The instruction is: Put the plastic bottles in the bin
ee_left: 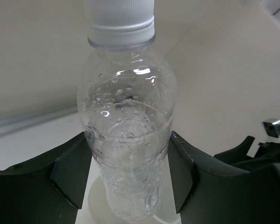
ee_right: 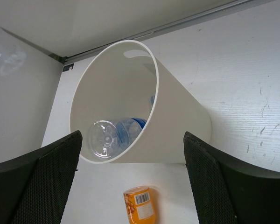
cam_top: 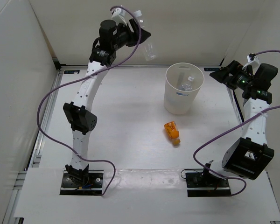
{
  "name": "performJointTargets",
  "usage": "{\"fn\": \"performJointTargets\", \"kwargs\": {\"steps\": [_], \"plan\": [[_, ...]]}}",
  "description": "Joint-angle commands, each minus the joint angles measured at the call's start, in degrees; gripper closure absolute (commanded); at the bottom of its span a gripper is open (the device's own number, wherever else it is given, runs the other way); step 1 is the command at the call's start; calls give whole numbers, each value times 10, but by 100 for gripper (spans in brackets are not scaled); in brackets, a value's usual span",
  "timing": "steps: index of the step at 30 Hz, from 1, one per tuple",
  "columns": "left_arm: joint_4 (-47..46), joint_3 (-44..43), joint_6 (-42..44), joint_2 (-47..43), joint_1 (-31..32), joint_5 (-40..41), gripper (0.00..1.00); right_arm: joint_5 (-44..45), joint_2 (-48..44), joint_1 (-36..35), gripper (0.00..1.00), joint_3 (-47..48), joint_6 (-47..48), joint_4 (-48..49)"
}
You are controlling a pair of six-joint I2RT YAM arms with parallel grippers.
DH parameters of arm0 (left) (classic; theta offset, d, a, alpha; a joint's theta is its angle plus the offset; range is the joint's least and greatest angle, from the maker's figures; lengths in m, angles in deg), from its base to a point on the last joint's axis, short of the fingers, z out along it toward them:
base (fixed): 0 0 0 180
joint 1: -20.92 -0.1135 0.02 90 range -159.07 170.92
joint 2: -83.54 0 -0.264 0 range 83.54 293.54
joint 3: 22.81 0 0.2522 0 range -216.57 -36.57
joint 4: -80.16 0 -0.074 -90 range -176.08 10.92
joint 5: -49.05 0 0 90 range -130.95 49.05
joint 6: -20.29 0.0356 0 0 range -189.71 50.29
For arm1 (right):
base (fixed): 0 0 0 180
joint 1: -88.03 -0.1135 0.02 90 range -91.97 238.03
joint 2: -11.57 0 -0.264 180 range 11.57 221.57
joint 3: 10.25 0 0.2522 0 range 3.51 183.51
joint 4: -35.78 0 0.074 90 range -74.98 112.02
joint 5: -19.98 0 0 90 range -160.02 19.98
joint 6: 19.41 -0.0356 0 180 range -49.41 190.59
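Both arm bases point(cam_top: 81, 179) are sitting at 6 o'clock in the top view, bolted to the near edge of the table point(cam_top: 130, 121). Just beyond them, near the table's middle, the orange bottle point(cam_top: 172, 132) is lying on its side with its cap pointing toward 5 o'clock. It is resting at about 7 o'clock from the bin point(cam_top: 177, 105) and apart from it. The right wrist view is showing a barcode on its printed label.

The bin is standing upright, a white translucent tapered bucket. Inside it a clear, blue-labelled bottle point(ee_right: 105, 137) is lying, showing its round base.

At 3 o'clock from the bin, the right gripper point(cam_top: 221, 74) is hovering with its fingers spread wide and nothing between them. It is facing the bin's wall, near it but not touching.

Farthest off, at about 11 o'clock from the bin, the left gripper point(cam_top: 141, 35) is pinching the plain clear bottle point(cam_top: 149, 49) around its lower body, up in the air before the back wall. This bottle is carrying no label. It is wearing a white ribbed cap, water droplets are clinging inside its shoulder, and in the top view it is tilting with its base toward the bin.
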Motion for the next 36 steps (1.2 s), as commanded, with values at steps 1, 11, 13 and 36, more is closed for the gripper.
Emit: {"fn": "performJointTargets", "kwargs": {"steps": [1,11,13,36], "plan": [[-53,-40,36,-18,30,27,49,-2,-11,3,10,2,-4,23],[-69,-58,75,9,115,12,44,-3,-3,4,10,2,-1,22],[-46,-55,121,10,147,9,43,-4,-4,6,10,0,-1,22],[25,-48,315,79,191,119,31,-8,-1,31,10,-2,-8,21]]}}
